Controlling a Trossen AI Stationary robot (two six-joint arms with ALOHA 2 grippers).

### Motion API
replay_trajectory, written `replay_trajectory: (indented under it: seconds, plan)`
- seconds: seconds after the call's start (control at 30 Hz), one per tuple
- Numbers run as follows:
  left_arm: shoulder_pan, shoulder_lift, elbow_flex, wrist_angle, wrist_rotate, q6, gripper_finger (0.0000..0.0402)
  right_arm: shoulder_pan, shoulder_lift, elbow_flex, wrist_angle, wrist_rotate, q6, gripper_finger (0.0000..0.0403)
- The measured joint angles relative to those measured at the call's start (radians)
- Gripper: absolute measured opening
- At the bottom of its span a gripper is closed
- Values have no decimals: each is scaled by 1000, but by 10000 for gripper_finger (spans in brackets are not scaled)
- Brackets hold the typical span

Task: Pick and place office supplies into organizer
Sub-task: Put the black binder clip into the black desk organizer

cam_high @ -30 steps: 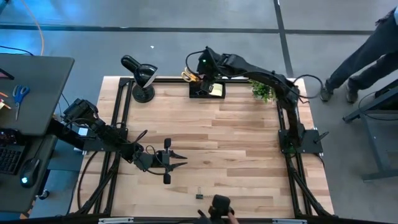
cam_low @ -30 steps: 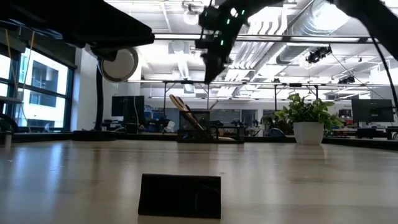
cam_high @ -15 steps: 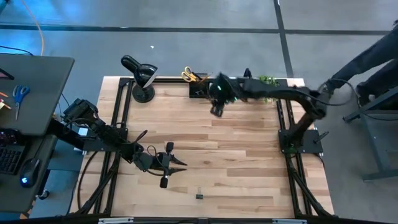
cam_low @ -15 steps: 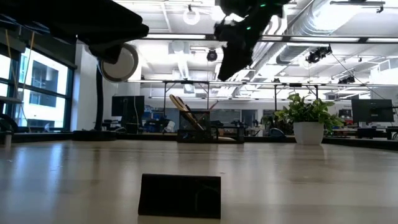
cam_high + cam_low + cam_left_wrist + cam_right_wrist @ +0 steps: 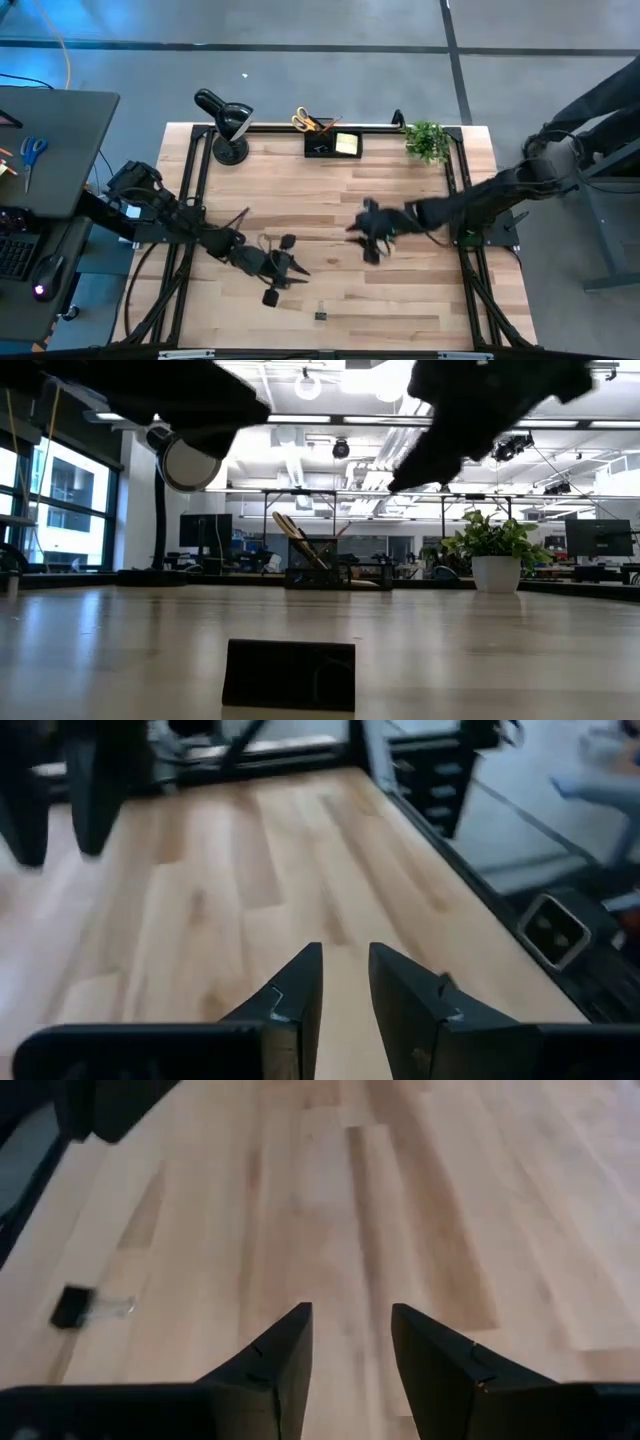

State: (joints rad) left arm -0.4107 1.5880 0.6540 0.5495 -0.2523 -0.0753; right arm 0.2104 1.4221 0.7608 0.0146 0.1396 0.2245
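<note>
The black organizer (image 5: 325, 144) stands at the table's far edge, with a yellow sticky-note pad (image 5: 347, 143) in it and yellow-handled scissors (image 5: 303, 121) sticking up from it. In the low view the organizer (image 5: 320, 568) shows far off. A small black binder clip (image 5: 321, 315) lies on the wood near the near edge; it also shows in the low view (image 5: 289, 676) and the right wrist view (image 5: 74, 1306). My right gripper (image 5: 358, 237) hangs open over the table's middle. My left gripper (image 5: 298, 267) is open over the near-left part, to the left of the clip.
A black desk lamp (image 5: 228, 126) stands at the far left corner and a potted plant (image 5: 426, 141) at the far right. A side desk (image 5: 50, 150) with blue-handled scissors (image 5: 32, 152) is left of the table. Bare wood lies between the grippers and the organizer.
My right gripper has swung from above the organizer at the far edge toward the near edge, out over the table's middle, and come lower. My left gripper has shifted a little toward the right and near edge. The binder clip has not moved.
</note>
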Motion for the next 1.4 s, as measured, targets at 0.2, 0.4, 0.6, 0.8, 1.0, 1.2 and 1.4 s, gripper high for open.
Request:
replay_trajectory:
  seconds: [0.2, 0.4, 0.6, 0.8, 1.0, 1.2, 1.4]
  plan:
    - [-3, 79, 83, -52, 87, 38, 74, 181, 3, -93, 142, 204, 70, 133]
    - [-2, 119, 115, -53, 136, 24, 74, 312, 16, -125, 175, 397, 109, 133]
    - [-2, 135, 118, -61, 41, -99, 74, 371, 50, -159, 235, 619, 64, 133]
    - [-35, 135, 118, -59, -3, -191, 74, 322, 92, -172, 325, 516, -66, 133]
    - [-77, 135, 118, -60, -129, -256, 74, 253, 97, -172, 410, 369, -217, 133]
    - [-84, 135, 118, -79, -157, -360, 74, 221, 97, -172, 485, 209, -281, 133]
    - [-130, 158, 117, -83, -191, -409, 74, 221, 97, -172, 522, 52, -322, 133]
